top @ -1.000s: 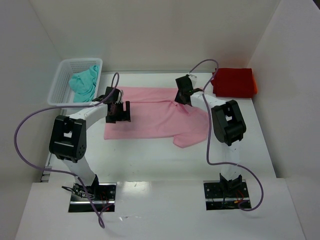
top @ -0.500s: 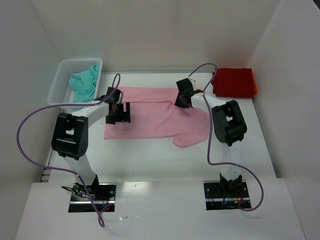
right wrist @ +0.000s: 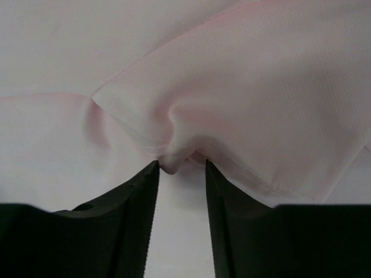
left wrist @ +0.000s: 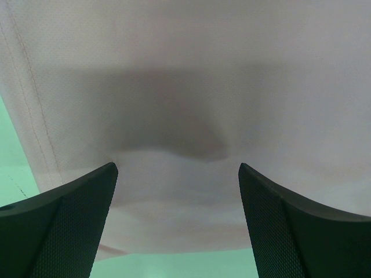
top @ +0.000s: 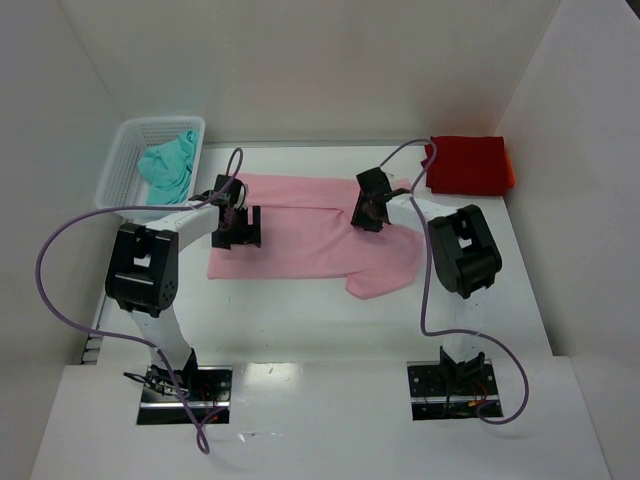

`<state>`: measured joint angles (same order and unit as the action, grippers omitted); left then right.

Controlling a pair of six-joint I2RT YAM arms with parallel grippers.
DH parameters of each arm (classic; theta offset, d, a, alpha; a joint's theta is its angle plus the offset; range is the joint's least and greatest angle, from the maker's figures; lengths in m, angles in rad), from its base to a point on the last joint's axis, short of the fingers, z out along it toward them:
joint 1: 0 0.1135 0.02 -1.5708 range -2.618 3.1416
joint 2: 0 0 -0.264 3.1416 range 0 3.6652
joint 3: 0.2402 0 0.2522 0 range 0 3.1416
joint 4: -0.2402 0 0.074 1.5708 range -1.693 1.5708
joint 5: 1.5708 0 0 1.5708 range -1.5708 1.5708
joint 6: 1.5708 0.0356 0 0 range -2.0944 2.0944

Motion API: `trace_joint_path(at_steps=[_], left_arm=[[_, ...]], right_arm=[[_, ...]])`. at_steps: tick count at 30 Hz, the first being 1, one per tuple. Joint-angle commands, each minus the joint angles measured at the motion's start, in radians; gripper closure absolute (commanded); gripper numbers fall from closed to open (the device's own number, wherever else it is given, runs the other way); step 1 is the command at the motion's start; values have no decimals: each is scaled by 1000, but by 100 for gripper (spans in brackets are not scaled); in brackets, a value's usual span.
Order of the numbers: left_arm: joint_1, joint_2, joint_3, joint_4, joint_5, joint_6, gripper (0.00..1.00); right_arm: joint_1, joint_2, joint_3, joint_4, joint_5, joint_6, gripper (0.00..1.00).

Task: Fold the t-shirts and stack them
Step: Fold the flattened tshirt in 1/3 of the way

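Observation:
The light pink t-shirt [top: 310, 240] lies spread across the middle of the table. My left gripper [top: 237, 228] hovers over its left part, open, with the jaws wide apart. In the left wrist view [left wrist: 177, 168] pink cloth [left wrist: 185, 87] and its hem fill the frame. My right gripper [top: 368, 213] is at the shirt's upper right. In the right wrist view [right wrist: 181, 165] it is partly open at a bunched fold of pink cloth [right wrist: 261, 87]. The bright red t-shirt [top: 470, 165] lies folded at the back right. The teal t-shirt [top: 165, 165] is crumpled in the basket.
The white mesh basket [top: 160, 122] stands at the back left corner. White walls close in the table on the left, back and right. Purple cables loop from both arms over the table sides.
My right gripper has moved nearer and slightly right, pulling the pink cloth's upper edge with it. My left gripper has stayed almost still.

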<state>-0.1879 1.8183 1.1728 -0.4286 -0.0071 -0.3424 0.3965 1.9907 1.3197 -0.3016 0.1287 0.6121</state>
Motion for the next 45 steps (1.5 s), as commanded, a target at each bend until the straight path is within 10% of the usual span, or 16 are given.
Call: trace_joint_path(at_steps=[1, 26, 45], left_arm=[[-4, 12, 33, -6, -11, 14, 8], [-4, 12, 33, -6, -2, 14, 8], [-4, 41, 33, -6, -2, 14, 8]], right_arm=[[-2, -92, 4, -19, 69, -5, 52], [-102, -170, -189, -64, 150, 37, 50], [-102, -136, -180, -2, 141, 55, 86]])
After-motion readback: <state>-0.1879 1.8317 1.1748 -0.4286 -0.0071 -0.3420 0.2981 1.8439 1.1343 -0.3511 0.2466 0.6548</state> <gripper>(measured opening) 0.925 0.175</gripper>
